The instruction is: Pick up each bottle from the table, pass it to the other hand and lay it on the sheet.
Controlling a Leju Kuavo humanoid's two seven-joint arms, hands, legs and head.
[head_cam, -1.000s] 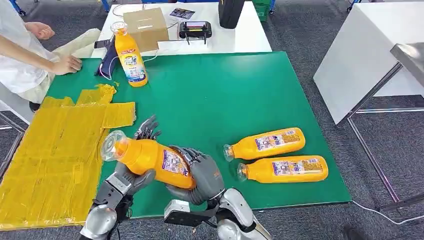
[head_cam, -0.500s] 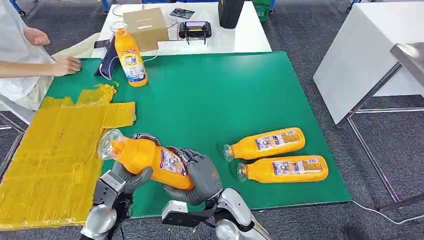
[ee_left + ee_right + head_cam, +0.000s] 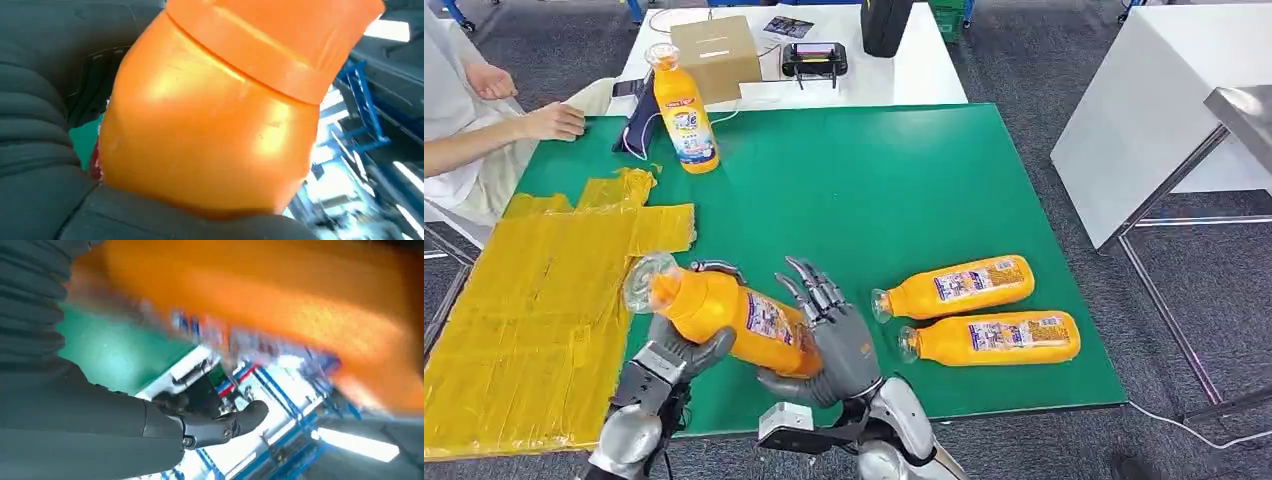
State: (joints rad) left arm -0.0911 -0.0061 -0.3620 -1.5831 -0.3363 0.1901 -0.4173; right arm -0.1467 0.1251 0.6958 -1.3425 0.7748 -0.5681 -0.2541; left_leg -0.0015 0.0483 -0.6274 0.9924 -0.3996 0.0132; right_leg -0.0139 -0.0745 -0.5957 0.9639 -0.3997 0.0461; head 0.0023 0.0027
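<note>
We see glossy orange plastic on the held bottle (image 3: 724, 318), with a clear cap and a printed paper-like label. The yellow sheet (image 3: 534, 300) at the left of the frame looks crinkled and slightly shiny. The green surface (image 3: 864, 190) is matt and smooth. The cardboard box (image 3: 715, 55) at the top looks dull brown.

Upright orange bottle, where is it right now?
Head view: the upright orange bottle stands at the green table's far left edge, beside the cardboard box and beyond the yellow sheet.

The right hand (image 3: 839, 340) has spread its fingers off the bottle (image 3: 724, 312), now gripped by the left hand (image 3: 676, 350).
</note>
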